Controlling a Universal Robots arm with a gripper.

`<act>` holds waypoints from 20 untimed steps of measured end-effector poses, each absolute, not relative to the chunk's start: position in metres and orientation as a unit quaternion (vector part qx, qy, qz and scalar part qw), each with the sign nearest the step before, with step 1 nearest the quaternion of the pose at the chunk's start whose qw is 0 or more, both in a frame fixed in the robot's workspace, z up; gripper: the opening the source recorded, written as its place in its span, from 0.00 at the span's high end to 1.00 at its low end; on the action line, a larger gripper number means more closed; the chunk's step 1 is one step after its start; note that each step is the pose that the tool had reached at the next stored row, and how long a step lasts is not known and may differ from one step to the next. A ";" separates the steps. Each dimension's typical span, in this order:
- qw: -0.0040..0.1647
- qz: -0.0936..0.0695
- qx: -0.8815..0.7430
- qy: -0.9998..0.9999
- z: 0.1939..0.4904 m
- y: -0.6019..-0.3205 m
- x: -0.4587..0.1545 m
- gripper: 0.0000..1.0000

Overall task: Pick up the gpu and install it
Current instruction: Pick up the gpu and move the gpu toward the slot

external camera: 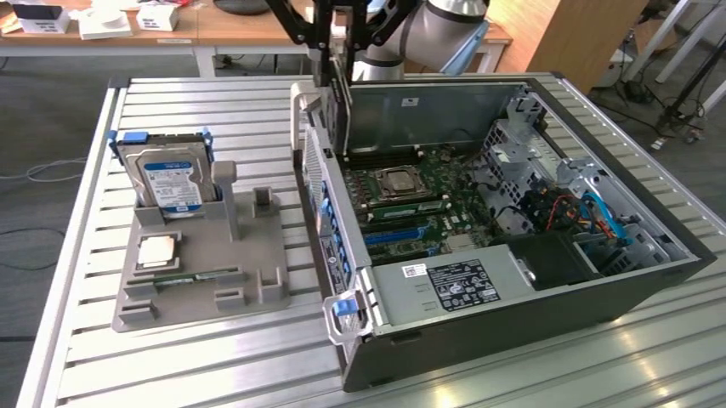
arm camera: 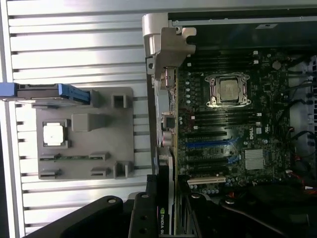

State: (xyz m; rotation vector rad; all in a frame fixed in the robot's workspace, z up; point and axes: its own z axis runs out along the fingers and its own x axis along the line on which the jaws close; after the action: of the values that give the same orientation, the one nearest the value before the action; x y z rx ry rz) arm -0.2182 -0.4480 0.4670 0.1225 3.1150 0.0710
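The hand (external camera: 340, 53) grips the gpu (external camera: 343, 119) upright over the open computer case (external camera: 545, 310), seemingly to align it with a slot.

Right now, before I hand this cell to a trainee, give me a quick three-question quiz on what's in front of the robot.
1. True or false: the gripper is shut on the gpu.
2. What stands upright in the grey holder? A fan; B hard drive; C keyboard.
3. What colour are the hard drive's side rails?
Key: 1 true; 2 B; 3 blue.
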 end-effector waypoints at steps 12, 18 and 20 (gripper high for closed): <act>0.012 0.023 0.043 0.999 0.466 -0.448 -0.179 0.73; 0.012 0.023 0.044 0.999 0.465 -0.448 -0.159 0.73; 0.012 0.023 0.045 0.999 0.465 -0.448 -0.152 0.73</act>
State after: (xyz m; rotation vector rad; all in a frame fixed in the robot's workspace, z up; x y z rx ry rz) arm -0.1522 -0.4480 0.4652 0.1390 3.1141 0.0708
